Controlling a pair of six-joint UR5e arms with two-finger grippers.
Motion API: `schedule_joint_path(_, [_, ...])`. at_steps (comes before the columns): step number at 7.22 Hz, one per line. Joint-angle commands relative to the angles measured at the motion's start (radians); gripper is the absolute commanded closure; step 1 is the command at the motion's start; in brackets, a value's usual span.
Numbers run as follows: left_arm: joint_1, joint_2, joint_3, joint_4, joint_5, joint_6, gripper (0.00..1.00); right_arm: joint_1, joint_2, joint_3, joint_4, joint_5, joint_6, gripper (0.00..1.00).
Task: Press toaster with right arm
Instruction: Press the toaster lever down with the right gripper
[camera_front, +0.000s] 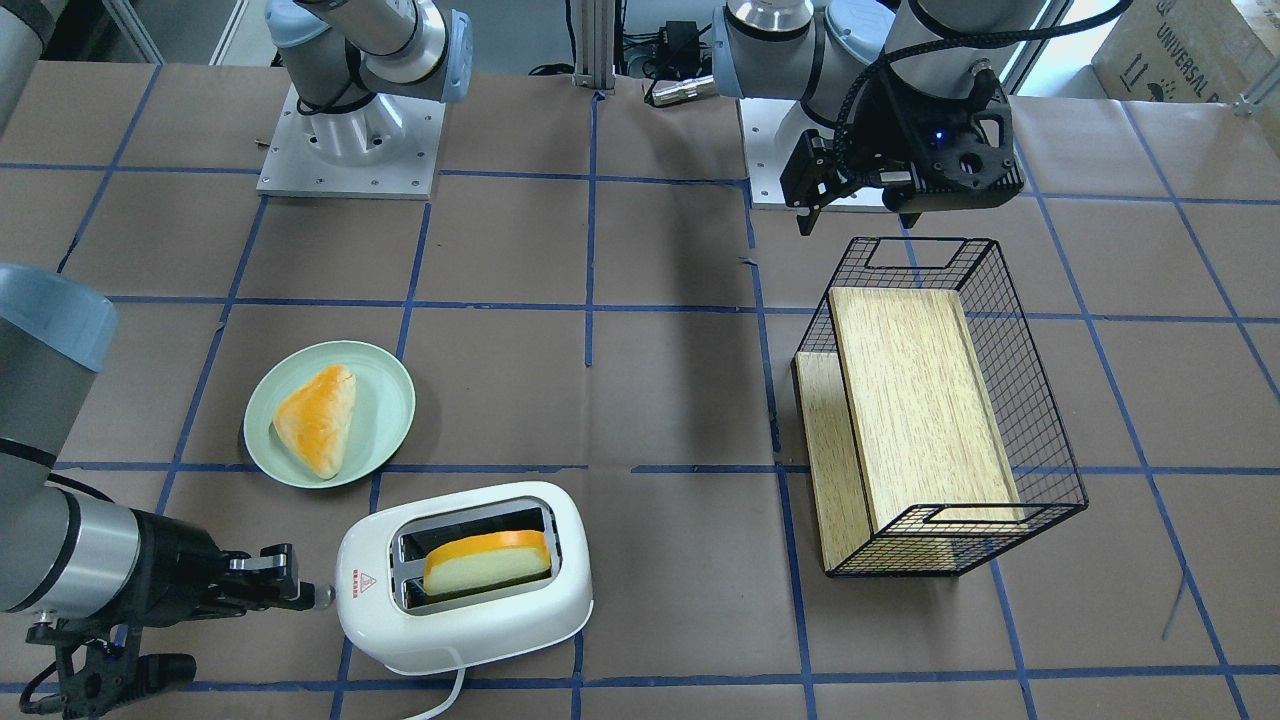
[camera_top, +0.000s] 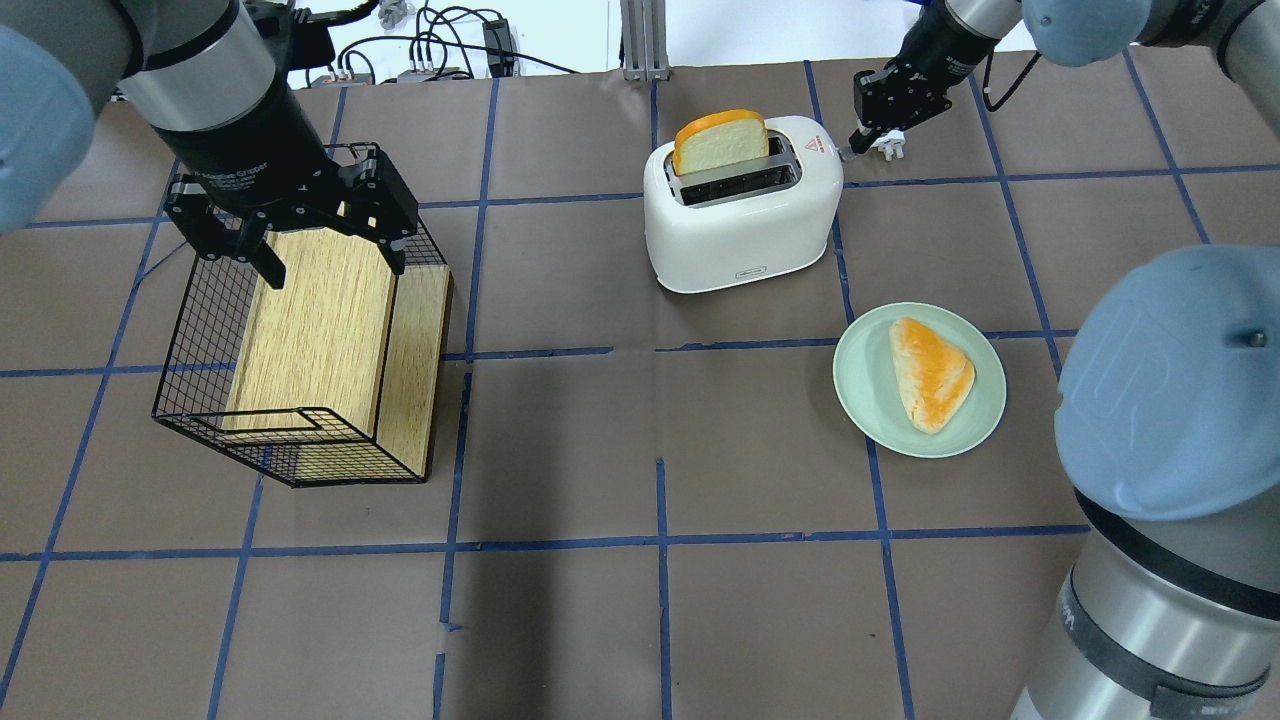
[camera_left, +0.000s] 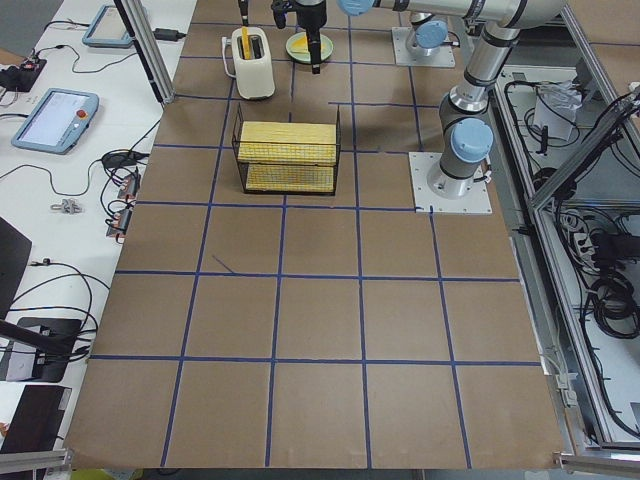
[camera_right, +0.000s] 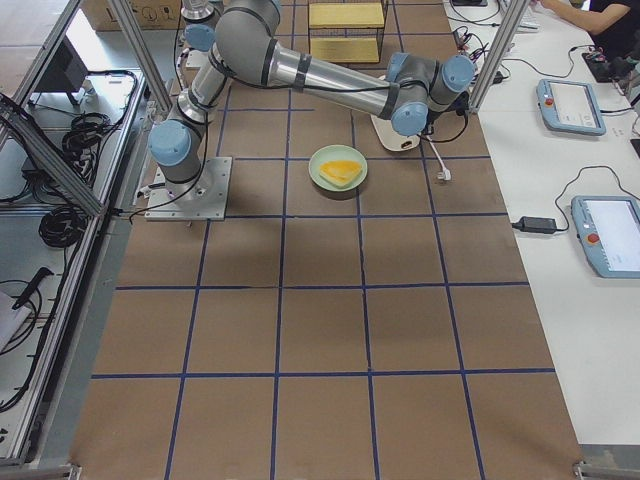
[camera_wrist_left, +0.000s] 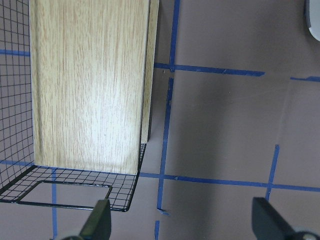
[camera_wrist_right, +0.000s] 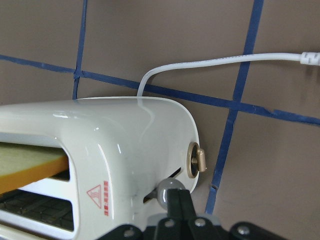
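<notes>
The toaster (camera_top: 740, 205) is set upright on the far side of the bench (camera_top: 600, 430), beyond the plate (camera_top: 865, 400), with its long axis laid across the bench, slots upward and lever end turned toward the right gripper (camera_wrist_right: 175, 200). That gripper is clenched on nothing, its tips placed just at the knob (camera_wrist_right: 170, 188), seemingly touching, though contact cannot be confirmed. The press should be made straight down along the lever's travel, tips kept centred on the knob so that it is not slipped off and the light body is not tipped.

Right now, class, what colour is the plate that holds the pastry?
Pale mint green. The plate shows best in the overhead view.
</notes>
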Motion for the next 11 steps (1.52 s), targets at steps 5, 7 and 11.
schedule_joint_path(5, [0.000,0.000,0.000,0.000,0.000,0.000,0.00,0.001,0.039,-0.002,0.000,0.015,0.000,0.94])
schedule_joint_path(7, [0.000,0.000,0.000,0.000,0.000,0.000,0.00,-0.001,0.050,-0.002,0.003,0.021,0.000,0.94])
schedule_joint_path(11, [0.000,0.000,0.000,0.000,0.000,0.000,0.00,-0.004,0.067,-0.005,0.002,0.025,0.000,0.94])
